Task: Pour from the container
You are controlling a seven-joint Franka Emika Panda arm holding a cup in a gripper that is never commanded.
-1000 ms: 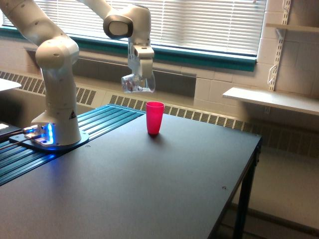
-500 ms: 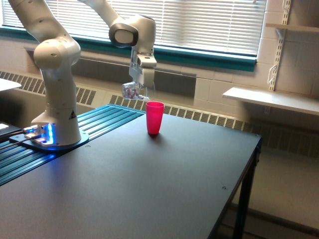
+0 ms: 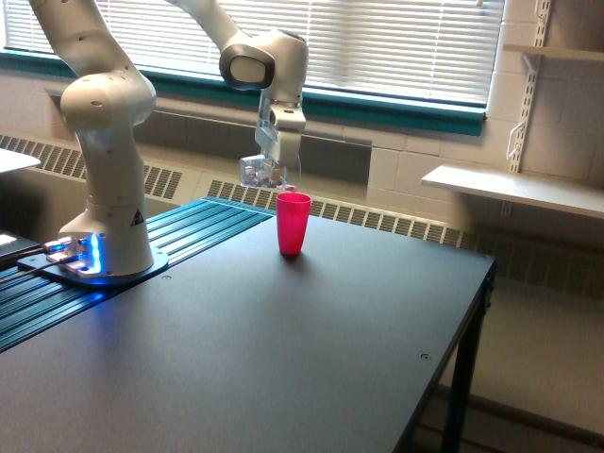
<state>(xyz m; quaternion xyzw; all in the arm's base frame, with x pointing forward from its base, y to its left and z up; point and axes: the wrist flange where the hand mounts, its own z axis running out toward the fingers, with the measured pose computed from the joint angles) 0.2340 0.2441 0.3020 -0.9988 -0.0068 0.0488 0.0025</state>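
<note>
Exterior view: I count one clear container (image 3: 262, 173), one red cup (image 3: 293, 224) and one arm on the dark table (image 3: 311, 349). My arm reaches over from its base, wrist bent downward, with the gripper (image 3: 277, 151) clamped on the container. The container hangs tilted just above the red cup's rim, toward the arm's base; it is see-through, with small pale pieces inside.

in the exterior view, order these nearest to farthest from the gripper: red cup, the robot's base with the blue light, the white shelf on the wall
Measured from the gripper, which holds the clear cup:
1. Red cup, just below it and slightly toward the view's right.
2. Robot's base, lower down at the view's left.
3. White shelf, far off at the view's right against the wall.
</note>
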